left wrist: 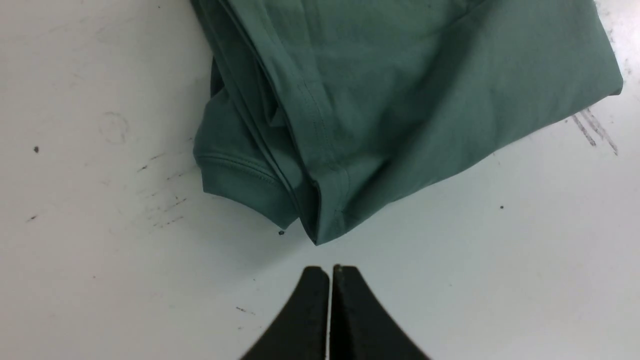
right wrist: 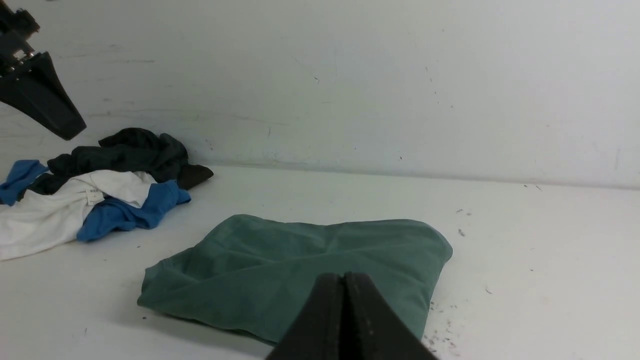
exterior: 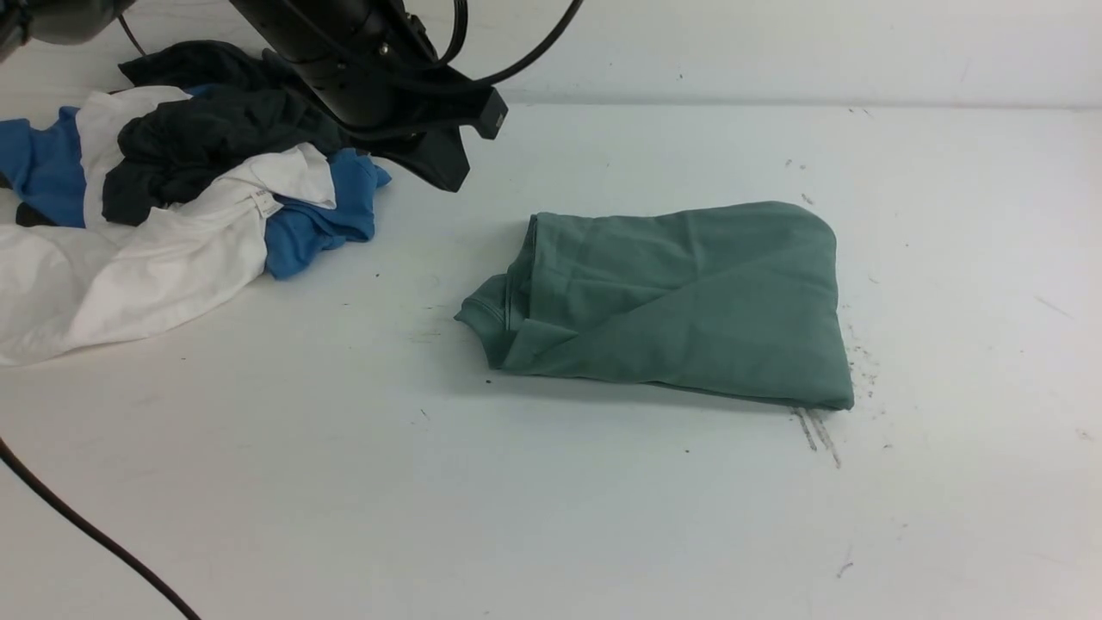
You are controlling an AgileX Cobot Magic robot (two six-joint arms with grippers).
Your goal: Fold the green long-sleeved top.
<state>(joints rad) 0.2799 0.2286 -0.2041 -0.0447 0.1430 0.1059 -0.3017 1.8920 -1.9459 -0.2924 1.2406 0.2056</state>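
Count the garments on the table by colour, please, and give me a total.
Green: 1, the folded green long-sleeved top
Blue: 1, the blue garment in the pile
White: 1, the white garment in the pile
Dark grey: 1, the dark grey garment in the pile, as far as the heap shows
Total: 4

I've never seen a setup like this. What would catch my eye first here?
Probably the green top, folded into a neat bundle near the middle of the white table, with nothing holding it. Next, the jumbled pile of blue, white and dark clothes at the far left. Above that pile hangs the black left gripper, jaws shut and empty.
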